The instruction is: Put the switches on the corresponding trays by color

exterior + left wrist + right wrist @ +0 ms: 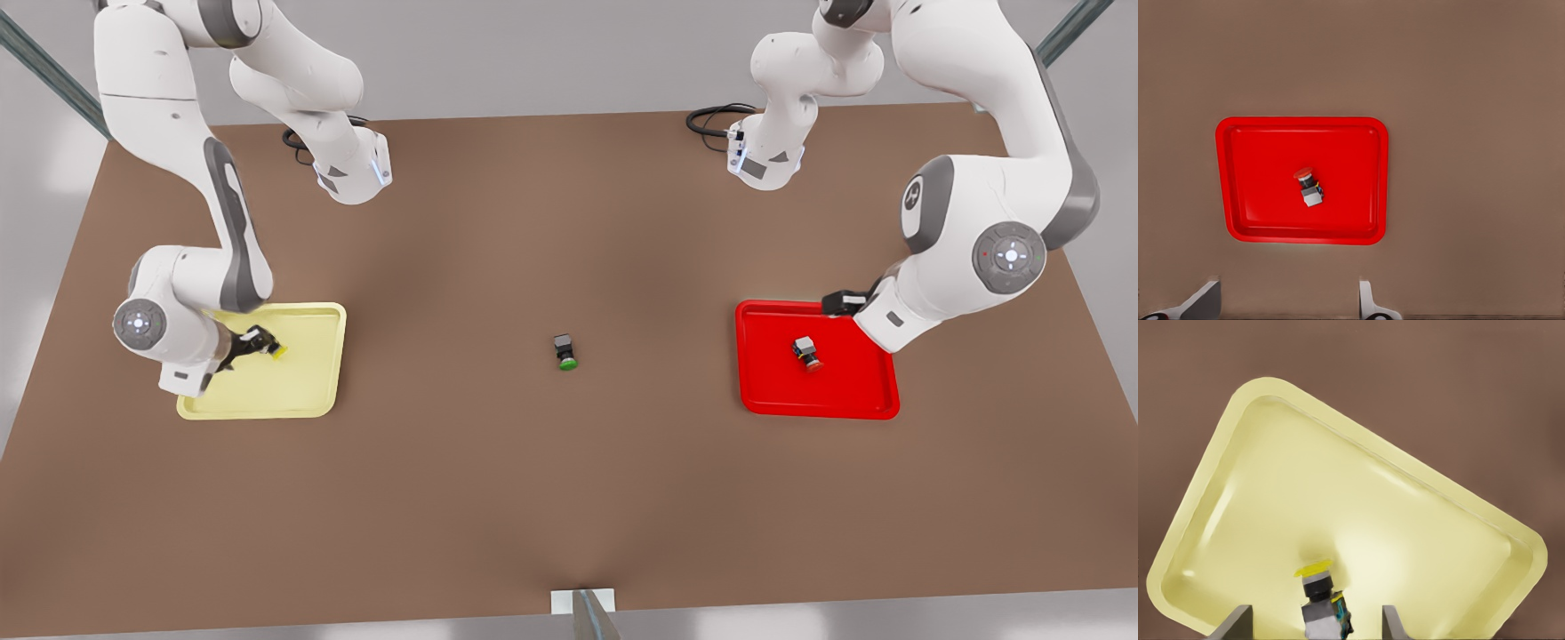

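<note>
**Both switches over matching trays**

Front view: red switch (807, 352) lies in red tray (818, 404); green-capped switch (565, 352) rests on table (498, 480).

Left wrist view: left gripper (1288, 303), fingers apart, above the red tray.

Right wrist view: right gripper (1317, 620), fingers spread beside yellow switch (1319, 600), over yellow tray (1271, 473).

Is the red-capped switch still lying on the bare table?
No, the red-capped switch lies inside the red tray, apart from its rim.
</note>
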You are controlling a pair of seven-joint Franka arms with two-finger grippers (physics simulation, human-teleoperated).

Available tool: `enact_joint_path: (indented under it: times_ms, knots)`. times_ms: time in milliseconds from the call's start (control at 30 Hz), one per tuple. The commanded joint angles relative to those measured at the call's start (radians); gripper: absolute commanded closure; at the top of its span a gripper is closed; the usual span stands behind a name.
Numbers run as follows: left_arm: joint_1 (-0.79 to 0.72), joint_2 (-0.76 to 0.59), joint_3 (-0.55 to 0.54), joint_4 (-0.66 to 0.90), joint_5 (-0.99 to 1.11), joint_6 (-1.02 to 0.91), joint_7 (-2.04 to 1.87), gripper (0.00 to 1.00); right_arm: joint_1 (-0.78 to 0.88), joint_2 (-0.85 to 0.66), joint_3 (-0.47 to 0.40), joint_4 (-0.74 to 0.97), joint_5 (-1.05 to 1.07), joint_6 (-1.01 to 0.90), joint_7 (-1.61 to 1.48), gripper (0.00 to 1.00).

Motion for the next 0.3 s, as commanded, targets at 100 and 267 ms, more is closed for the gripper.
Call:
enact_joint_path:
  times_ms: [100, 267]
  knots:
    - [0.001, 0.006, 0.003, 0.014, -0.030, -0.006, 0.002, 0.00, 0.020, 0.000, 0.068, 0.275, 0.003, -0.178, 0.292, 0.00]
    - [0.001, 0.008, 0.003, 0.014, -0.027, -0.006, -0.001, 0.00, 0.008, 0.025, 0.176, 0.490, 0.118, -0.474, 0.598, 0.00]
